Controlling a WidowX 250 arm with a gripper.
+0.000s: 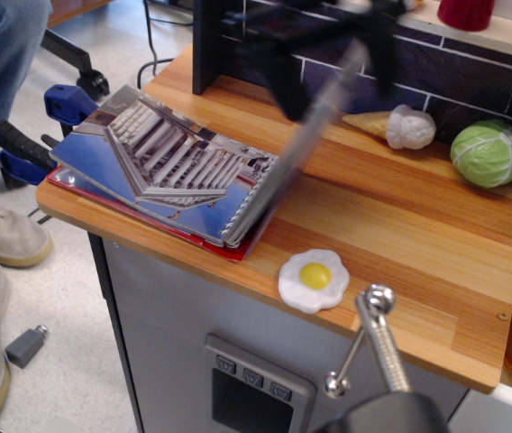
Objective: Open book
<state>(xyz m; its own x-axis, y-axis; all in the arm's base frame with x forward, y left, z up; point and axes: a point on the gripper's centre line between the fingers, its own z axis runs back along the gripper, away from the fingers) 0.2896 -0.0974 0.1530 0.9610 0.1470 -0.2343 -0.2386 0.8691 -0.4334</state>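
The book (161, 171) lies open on the tabletop (400, 225), cover upright; the blurred tool (328, 54) above — grip impossible to tell.

I have just one view. It looks down from high up in front of the light wooden counter top (391, 216), a bit off to my side, facing the dark tiled back wall (454, 68). It sits close enough to fill most of the view with the counter. A shiny metal rod with ball ends (375, 347) pokes in very near the camera.
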